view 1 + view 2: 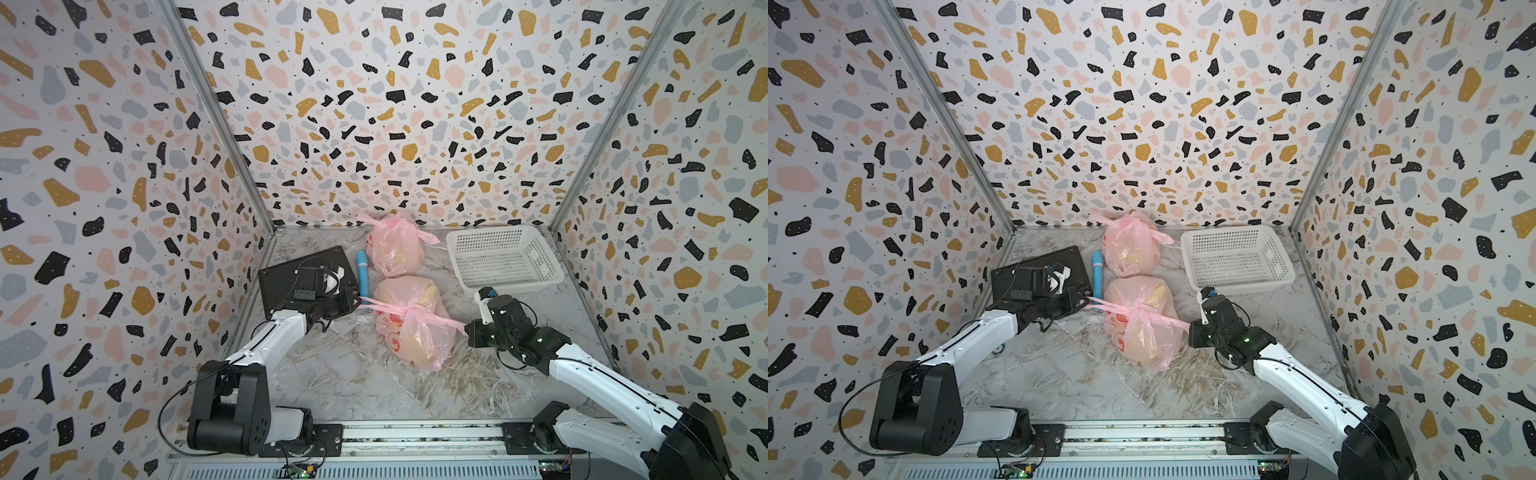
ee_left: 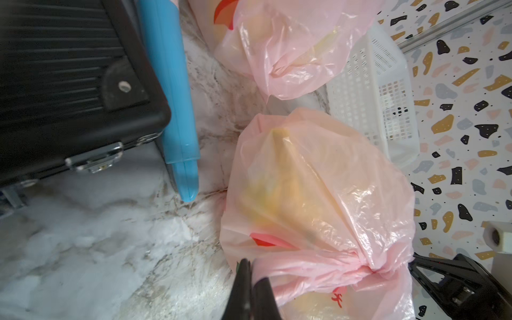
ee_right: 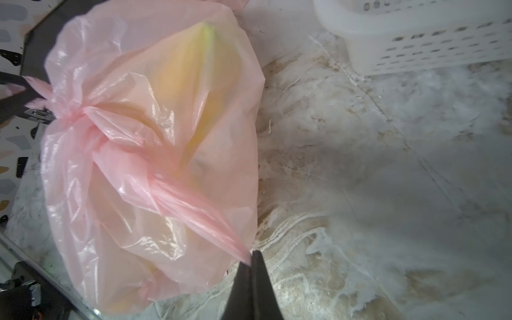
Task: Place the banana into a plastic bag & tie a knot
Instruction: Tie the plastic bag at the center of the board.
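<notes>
On the marble table, right in the middle, lies a pink bag. A yellow banana shows through the thin plastic, so the banana is inside the bag. The top of the bag is pulled together into a knot. Two twisted pink ends stick out from it, one to each side.

The left gripper has its jaws squeezed tight on the end that points toward the black case. From the left wrist camera I can see its two dark fingers pressed together, with pink plastic pinched between them. The right gripper has its jaws squeezed tight on the other end. From the right wrist camera, the pink strip runs straight from the knot into the tips of that gripper, and it looks stretched. So both arms hold the bag, one on each side, and the bag sits between them.

Behind this bag, near the back wall, is a second pink bag, tied too. A blue tube lies flat between the black case and the two bags. A white basket sits at the back on the right side, apart from the bags.
</notes>
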Controlling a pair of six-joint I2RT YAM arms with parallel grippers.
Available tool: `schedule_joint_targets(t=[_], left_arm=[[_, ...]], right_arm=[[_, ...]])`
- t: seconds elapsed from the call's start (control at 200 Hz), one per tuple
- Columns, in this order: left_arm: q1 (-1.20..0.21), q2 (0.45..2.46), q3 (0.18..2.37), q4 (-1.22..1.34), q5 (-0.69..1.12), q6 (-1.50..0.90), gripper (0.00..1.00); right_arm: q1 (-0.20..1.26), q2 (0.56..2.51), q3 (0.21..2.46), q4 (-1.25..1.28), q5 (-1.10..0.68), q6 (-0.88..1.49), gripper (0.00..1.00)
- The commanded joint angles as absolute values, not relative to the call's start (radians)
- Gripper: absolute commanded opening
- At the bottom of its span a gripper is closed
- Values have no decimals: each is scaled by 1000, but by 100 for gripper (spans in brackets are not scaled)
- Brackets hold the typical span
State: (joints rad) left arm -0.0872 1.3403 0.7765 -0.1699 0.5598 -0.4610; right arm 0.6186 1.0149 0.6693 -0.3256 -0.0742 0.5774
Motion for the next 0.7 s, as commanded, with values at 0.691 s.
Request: schedule_joint_targets(t=[0.691], left_arm=[[-35, 1318, 737, 108, 435, -577, 0]], right_arm=[[600, 1023, 539, -162, -238, 653, 0]])
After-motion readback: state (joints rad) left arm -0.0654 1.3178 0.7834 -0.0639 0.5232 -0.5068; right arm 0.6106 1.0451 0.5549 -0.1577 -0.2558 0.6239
